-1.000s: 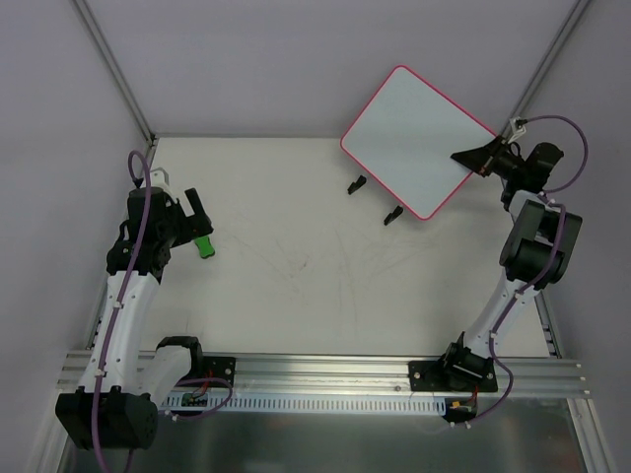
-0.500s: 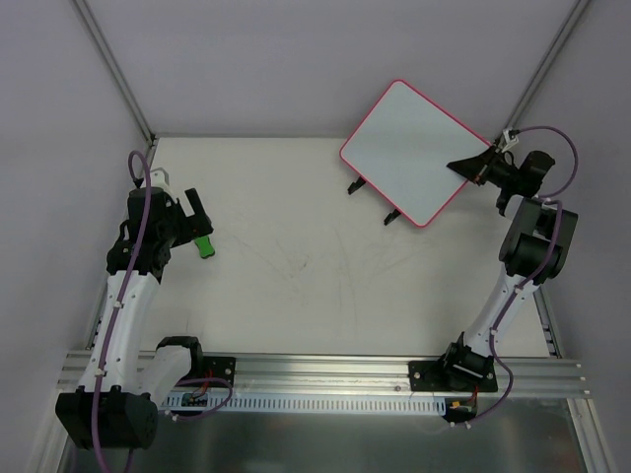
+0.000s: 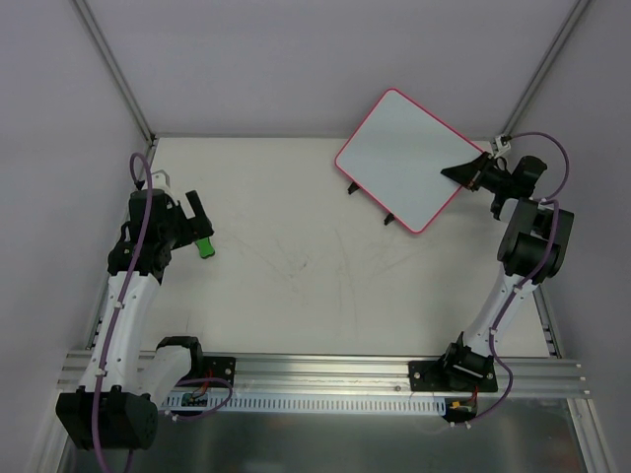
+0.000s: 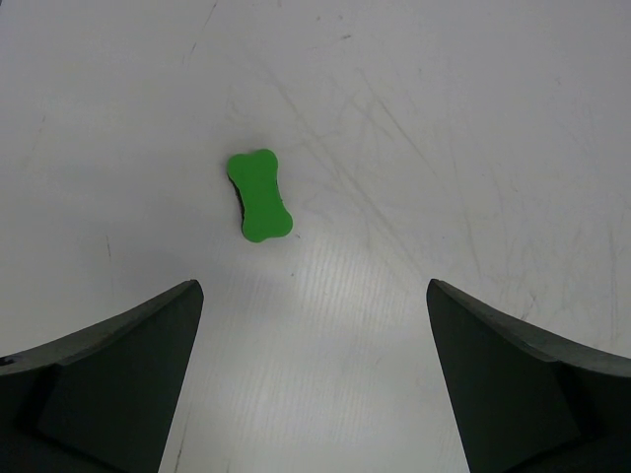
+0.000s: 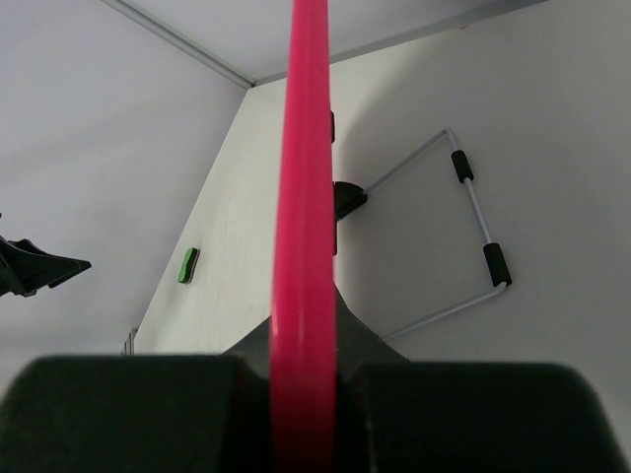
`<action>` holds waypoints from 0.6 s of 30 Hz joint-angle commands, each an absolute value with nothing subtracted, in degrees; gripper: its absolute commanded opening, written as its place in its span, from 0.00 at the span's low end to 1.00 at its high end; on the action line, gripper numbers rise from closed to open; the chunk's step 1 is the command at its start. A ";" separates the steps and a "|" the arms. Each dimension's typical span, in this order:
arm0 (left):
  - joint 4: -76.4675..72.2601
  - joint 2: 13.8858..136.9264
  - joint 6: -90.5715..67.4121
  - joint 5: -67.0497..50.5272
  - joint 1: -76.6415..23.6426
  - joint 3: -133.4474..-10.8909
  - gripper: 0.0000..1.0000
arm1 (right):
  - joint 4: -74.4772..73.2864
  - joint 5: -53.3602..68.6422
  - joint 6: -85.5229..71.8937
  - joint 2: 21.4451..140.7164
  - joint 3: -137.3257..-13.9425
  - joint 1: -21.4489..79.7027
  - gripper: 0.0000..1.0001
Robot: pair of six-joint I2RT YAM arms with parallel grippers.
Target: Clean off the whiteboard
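Whiteboard [image 3: 399,158] tilted at far right corner of the surface [image 3: 315,286], right gripper [image 3: 463,169] clamped on its pink edge, left gripper [image 4: 315,296] apart (over green eraser [image 4: 260,195]).

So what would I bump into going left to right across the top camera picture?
Left arm → green eraser → whiteboard → right gripper, its jaws shut on the board's right edge.

whiteboard [image 3: 402,158] | white, pink-red frame, blank | tilted | far right
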State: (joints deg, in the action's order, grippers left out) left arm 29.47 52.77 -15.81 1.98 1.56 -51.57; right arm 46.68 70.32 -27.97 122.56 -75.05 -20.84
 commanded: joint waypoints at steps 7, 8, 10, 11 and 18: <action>29.44 50.80 -15.03 2.11 1.58 -50.28 0.99 | 52.38 71.63 -27.60 120.94 -74.09 -20.04 0.00; 29.44 50.63 -14.94 2.02 1.67 -50.27 0.99 | 52.38 71.63 -27.60 120.76 -74.00 -20.04 0.00; 29.53 50.45 -14.94 2.02 1.58 -50.10 0.99 | 52.38 71.37 -27.34 120.59 -73.57 -20.04 0.02; 29.44 50.28 -14.94 2.02 1.58 -50.01 0.99 | 52.38 71.45 -27.25 120.59 -73.48 -20.13 0.06; 29.71 49.48 -14.77 1.76 1.67 -49.83 0.99 | 52.30 71.10 -27.07 120.15 -72.42 -20.04 0.19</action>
State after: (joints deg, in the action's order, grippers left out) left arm 29.54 50.85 -15.73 1.96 1.56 -50.02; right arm 48.71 69.87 -27.94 122.54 -73.14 -20.49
